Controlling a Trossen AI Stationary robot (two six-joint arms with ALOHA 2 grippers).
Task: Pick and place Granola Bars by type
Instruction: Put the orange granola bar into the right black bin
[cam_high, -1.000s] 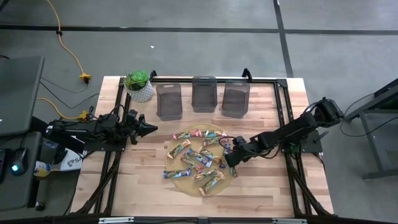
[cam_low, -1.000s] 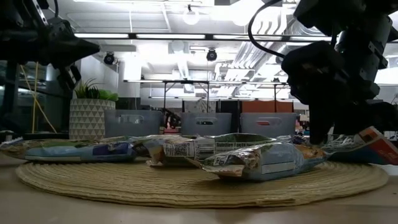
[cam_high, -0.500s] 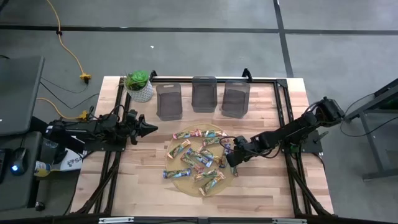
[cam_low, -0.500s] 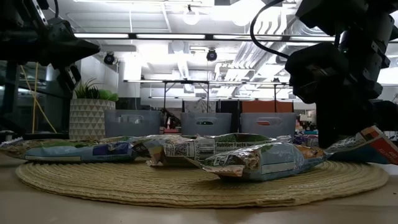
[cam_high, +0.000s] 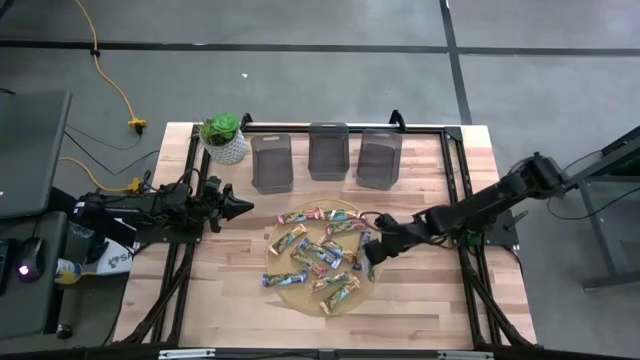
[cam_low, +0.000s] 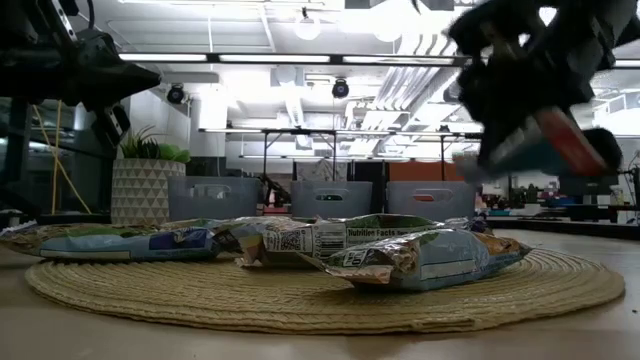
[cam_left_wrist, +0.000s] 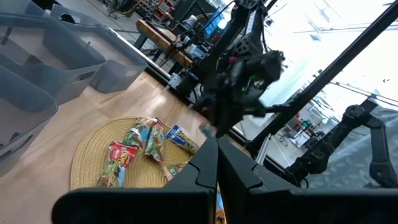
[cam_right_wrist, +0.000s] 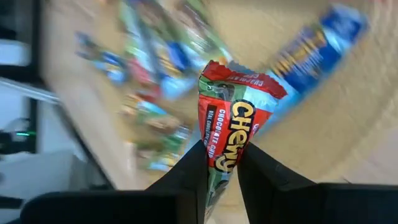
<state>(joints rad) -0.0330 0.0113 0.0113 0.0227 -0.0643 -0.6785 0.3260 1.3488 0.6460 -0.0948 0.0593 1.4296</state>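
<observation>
From my station I find the sorting barely begun. Nearest the table's front edge lies the round woven mat (cam_high: 322, 257), and almost all of the Granola Bars (cam_high: 312, 252) are spread across it, unsorted and mixed in colour.

At the mat's right rim my right gripper (cam_high: 369, 262) is clamped on one red-wrapped bar (cam_right_wrist: 229, 127); the right wrist view shows the wrapper pinched between the two fingers, standing upright. The low view shows that bar carried clear above the mat, touching none of the others. I judge this to be the lift stage of one pick, with transport and release still to come.

To the left of the mat, well apart from it, my left gripper (cam_high: 240, 207) waits, fingers pressed together and holding nothing.

Farthest back, three clear grey bins (cam_high: 325, 155) stand in a row beside a potted plant (cam_high: 223, 136). From above I can make out no bars inside them, though the low view does not let me confirm it. Virtually the whole pile remains.
</observation>
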